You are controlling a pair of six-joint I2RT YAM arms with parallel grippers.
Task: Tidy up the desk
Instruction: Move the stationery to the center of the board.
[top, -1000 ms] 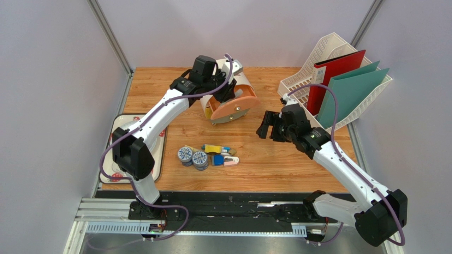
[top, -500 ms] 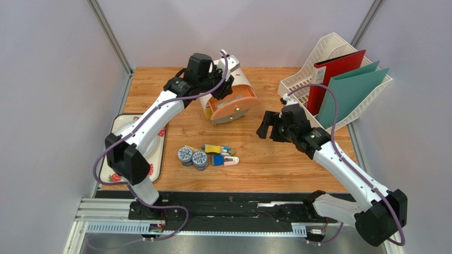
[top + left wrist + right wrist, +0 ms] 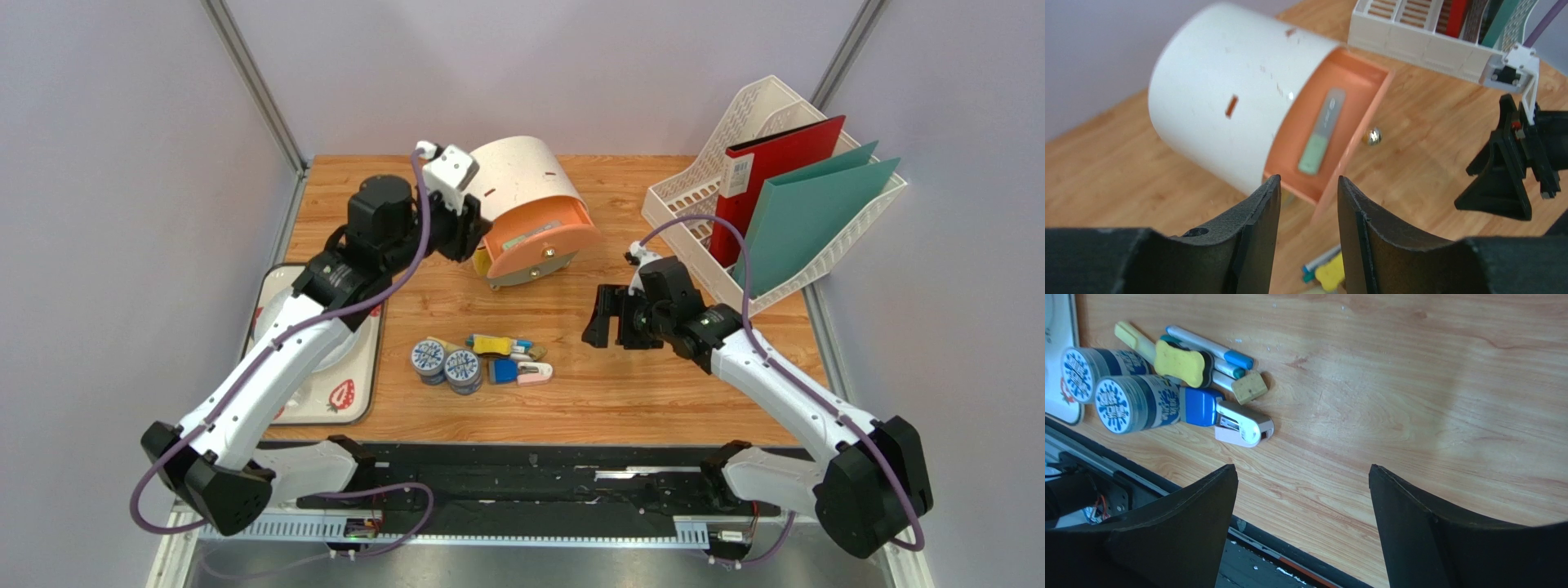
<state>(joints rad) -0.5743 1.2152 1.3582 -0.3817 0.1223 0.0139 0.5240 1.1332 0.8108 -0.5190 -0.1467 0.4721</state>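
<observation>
The desk [image 3: 650,392] is a light wood-grain tabletop. At its back stands a white cylindrical organiser [image 3: 521,184] with its orange drawer [image 3: 536,245] pulled out. A grey-green item [image 3: 1321,138] lies in that drawer. My left gripper [image 3: 470,230] hovers just left of the drawer, open with nothing between its fingers [image 3: 1269,208]. Near the front, two blue-lidded round tins [image 3: 444,363], pens, a yellow bone-shaped eraser [image 3: 491,344] and a blue-white stapler [image 3: 521,371] lie clustered. My right gripper [image 3: 604,316] hangs open and empty to the right of that cluster.
A white file rack [image 3: 699,184] with red and green folders stands at the back right. A strawberry-print tray [image 3: 356,392] lies at the desk's left edge under the left arm. Black metal rails [image 3: 515,459] run along the near edge.
My left gripper has drawn back from the drawer toward the left, and its jaws have widened. The right gripper has shifted slightly toward the near left.
</observation>
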